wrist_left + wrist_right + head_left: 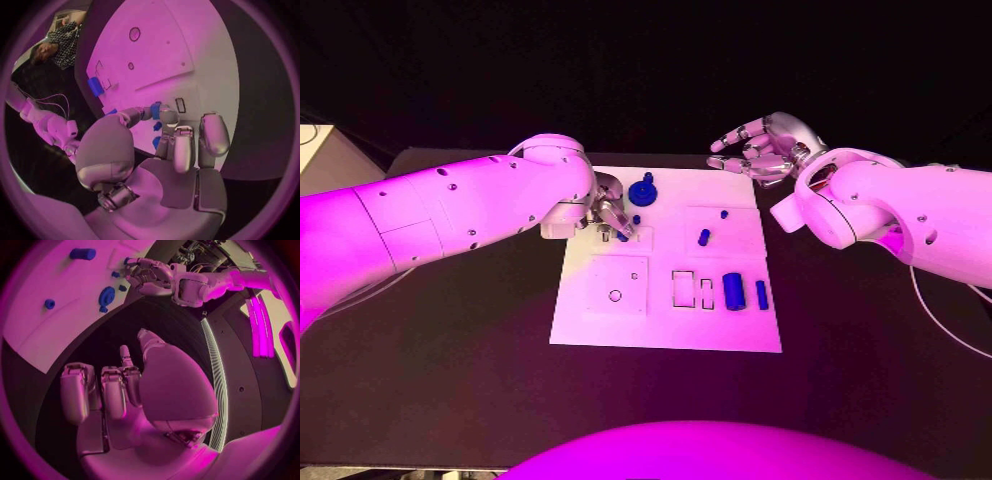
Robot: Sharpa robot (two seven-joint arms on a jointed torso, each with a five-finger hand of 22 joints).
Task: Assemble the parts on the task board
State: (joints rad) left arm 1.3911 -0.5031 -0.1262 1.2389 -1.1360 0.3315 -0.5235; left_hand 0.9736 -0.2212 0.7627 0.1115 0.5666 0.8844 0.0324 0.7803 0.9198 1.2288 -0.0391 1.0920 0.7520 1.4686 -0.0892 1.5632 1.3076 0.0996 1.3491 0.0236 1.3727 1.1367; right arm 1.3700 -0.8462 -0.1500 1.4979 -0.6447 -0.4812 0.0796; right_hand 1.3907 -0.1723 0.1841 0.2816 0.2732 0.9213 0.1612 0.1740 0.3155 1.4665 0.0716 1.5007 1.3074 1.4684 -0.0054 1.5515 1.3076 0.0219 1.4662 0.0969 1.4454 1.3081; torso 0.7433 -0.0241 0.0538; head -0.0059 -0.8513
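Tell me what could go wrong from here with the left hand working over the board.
The left hand is crowded over small blue parts near the task board's far left corner, beside the round blue part; its fingers could knock one off the edge. It most likely grips a piece, so a slip is possible. The right hand hovers off the board, unable to steady anything.

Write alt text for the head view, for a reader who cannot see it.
The left hand reaches over the far left part of a white task board on a black table, fingers among small blue parts. The right hand hovers beyond the board's far right corner, holding nothing. A blue cylinder and a thinner blue pin lie near slots on the right.
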